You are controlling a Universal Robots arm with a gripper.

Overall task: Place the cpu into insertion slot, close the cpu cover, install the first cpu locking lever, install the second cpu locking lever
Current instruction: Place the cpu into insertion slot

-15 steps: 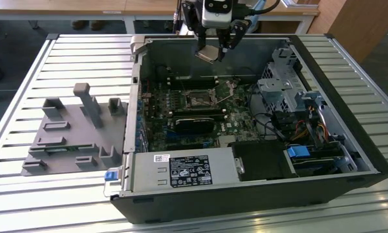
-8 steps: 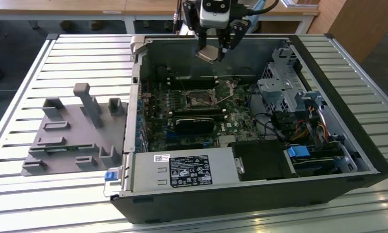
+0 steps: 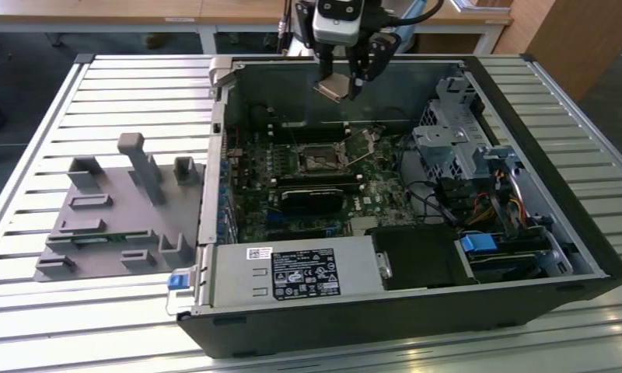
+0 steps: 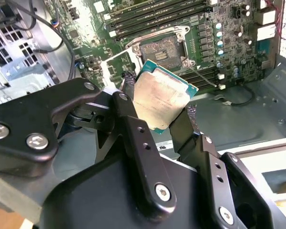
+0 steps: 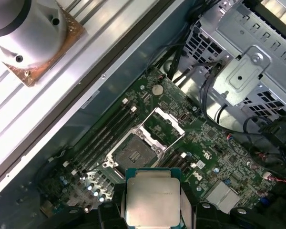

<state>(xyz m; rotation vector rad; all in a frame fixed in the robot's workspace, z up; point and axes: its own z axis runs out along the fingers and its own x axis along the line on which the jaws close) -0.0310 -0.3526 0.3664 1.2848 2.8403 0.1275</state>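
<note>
The gripper (image 4: 158, 101), its fingers clamped on opposite edges of the cpu (image 4: 163, 93), holds it tilted in the air above the insertion slot (image 4: 161, 50), clear of it. The cpu cover (image 5: 165, 125) stands raised at one side of the insertion slot, which lies exposed.

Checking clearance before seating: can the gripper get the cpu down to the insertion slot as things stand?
Probably yes: the gripper holds the cpu, the cpu cover stands open, and the insertion slot lies bare with nothing over it.

Tilted cpu (image 3: 332, 87) (between jaws) above case (image 3: 394, 318)
</note>
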